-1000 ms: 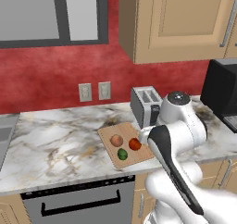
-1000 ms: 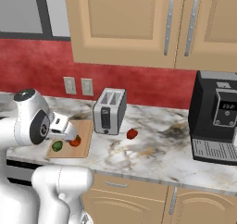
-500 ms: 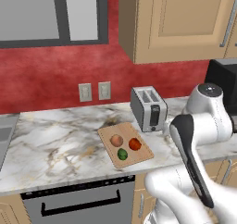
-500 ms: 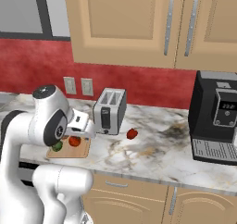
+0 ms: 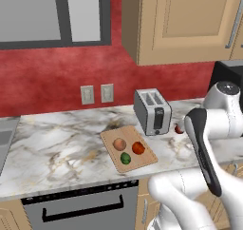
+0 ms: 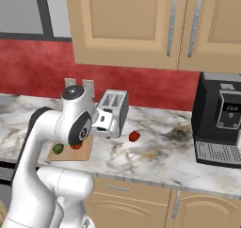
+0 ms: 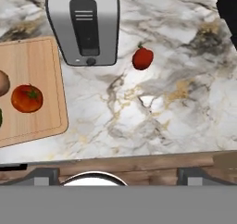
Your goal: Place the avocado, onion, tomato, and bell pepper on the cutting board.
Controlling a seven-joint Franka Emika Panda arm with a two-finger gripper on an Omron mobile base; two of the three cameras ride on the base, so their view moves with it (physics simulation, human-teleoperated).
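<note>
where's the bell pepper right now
The bell pepper sits on the bare marble counter, just right of the toaster in the hand view and off the cutting board.

In the hand view, the left edge cuts off the cutting board (image 7: 37, 89), leaving just a sliver of the onion (image 7: 3, 83) and of the avocado (image 7: 1, 118), both left of the hand. The top edge crops the toaster (image 7: 83, 26) ahead. In the left base view the arm hides part of the bell pepper (image 5: 179, 129). In the right base view the arm covers much of the board and half of the tomato (image 6: 76, 146).
</note>
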